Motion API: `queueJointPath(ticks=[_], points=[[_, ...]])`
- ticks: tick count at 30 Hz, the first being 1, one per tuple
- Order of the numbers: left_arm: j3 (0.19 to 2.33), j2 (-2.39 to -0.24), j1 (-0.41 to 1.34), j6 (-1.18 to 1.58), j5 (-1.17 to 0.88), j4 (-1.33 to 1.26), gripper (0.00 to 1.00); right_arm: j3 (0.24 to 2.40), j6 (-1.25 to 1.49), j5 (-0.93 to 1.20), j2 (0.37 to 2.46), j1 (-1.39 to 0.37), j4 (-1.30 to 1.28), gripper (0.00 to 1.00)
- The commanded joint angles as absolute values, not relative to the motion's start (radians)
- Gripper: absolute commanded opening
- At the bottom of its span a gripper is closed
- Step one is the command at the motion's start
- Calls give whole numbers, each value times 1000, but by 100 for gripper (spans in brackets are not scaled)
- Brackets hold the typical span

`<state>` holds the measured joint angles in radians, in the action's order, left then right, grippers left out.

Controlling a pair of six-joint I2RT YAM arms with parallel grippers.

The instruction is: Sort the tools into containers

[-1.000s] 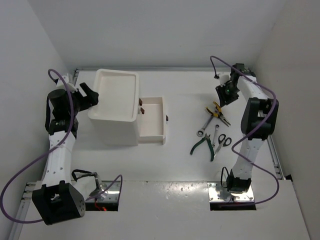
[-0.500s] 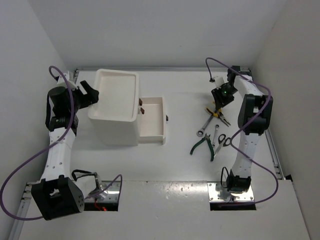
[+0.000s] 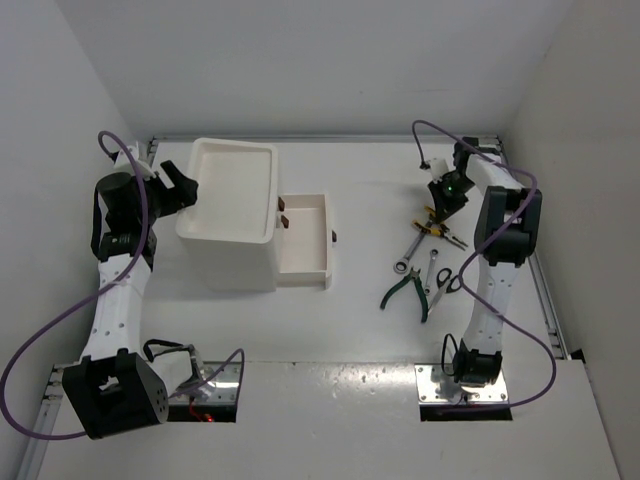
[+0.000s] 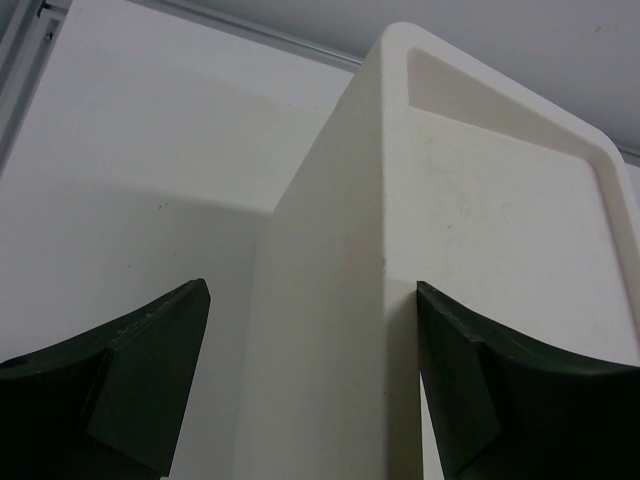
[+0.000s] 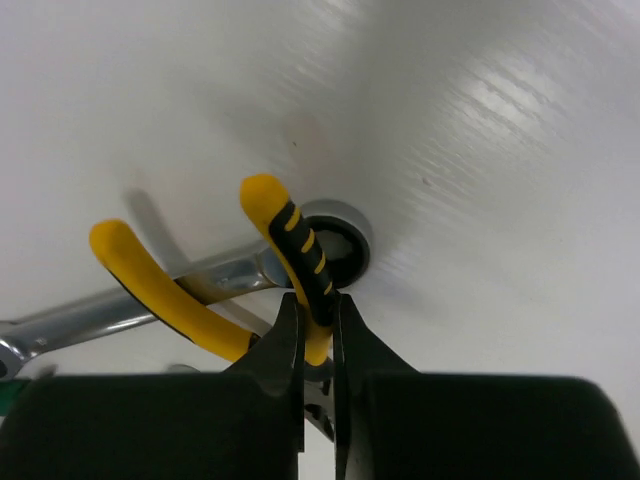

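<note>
Right end effector point(image 5: 318, 302) tight on yellow-handled pliers point(image 5: 289, 238), wrench point(image 5: 105, 312) beneath.

On my screen I see the yellow-handled pliers point(image 5: 298, 250) — one handle carries short black stripes, the other is plain yellow. The wrench point(image 5: 90, 315) is shiny silver. In the top view the other pliers point(image 3: 398, 293) are green and the scissors point(image 3: 444, 285) black. The box point(image 3: 232, 190) is white with dark reddish-brown knobs point(image 3: 283, 207), and the cables point(image 3: 427, 123) are purple.

Bright, even overhead light, soft shadows; glare streaks the table point(image 5: 520, 100) in the right wrist view
</note>
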<state>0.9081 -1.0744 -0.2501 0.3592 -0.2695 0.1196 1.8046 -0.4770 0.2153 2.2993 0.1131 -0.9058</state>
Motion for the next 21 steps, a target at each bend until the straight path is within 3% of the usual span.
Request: queueJointPath(ticks=[1, 7, 14, 21], points=[[904, -1094, -255, 337, -232, 140, 85, 1829, -443, 222, 2297, 109, -870, 0], [871, -1062, -255, 337, -213, 130, 85, 1767, -293, 345, 2099, 109, -848, 0], [862, -1052, -245, 356, -193, 130, 85, 1697, 150, 719, 1935, 63, -784, 0], [844, -1043, -245, 377, -184, 121, 87, 1250, 965, 741, 1672, -83, -28, 0]])
